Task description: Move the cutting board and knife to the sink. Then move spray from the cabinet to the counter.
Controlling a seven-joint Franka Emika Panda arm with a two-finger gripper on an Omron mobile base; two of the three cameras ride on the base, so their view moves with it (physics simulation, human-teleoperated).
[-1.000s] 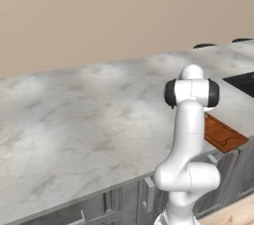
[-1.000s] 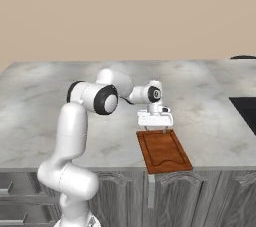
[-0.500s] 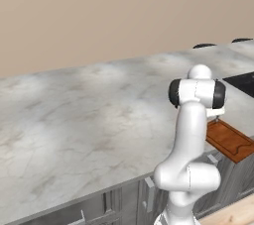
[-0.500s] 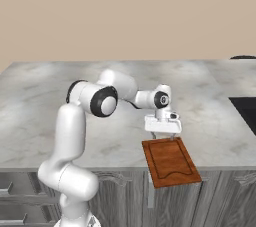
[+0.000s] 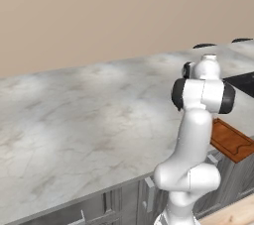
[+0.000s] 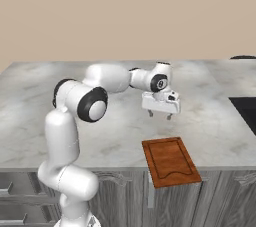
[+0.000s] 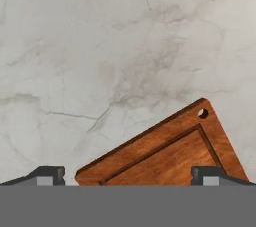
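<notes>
Item: cutting board [image 6: 171, 161], reddish-brown wood, grooved near its rim, a small hole at one corner. Location: front edge of the counter [image 6: 115, 121], at about 5 o'clock from the tool in the right base view, its near end jutting out past the counter lip; it lies flat and skewed to the edge. Item: tool [image 6: 160, 114], white, two dark fingers pointing down, jaws wide apart and holding nothing; it hangs above bare marble just behind the board's far end, clear of it. Hand view: the board's holed corner [image 7: 202, 113] sits at roughly 3 o'clock, with the board angled across the lower frame between the two fingertips [image 7: 47, 175]. Item: sink [image 6: 245, 113], a dark recess at 3 o'clock, well apart from the board. Knife: not located. Handling note, as judgement: the step in hand is taking up the board. A flat board on marble offers no side to pinch from above, so the overhanging end looks the better purchase; the wrist likely needs turning so the jaws straddle the board's thickness, square to its edge and not the counter's. A light approach is advised, since a nudge could tip the board off the lip.
</notes>
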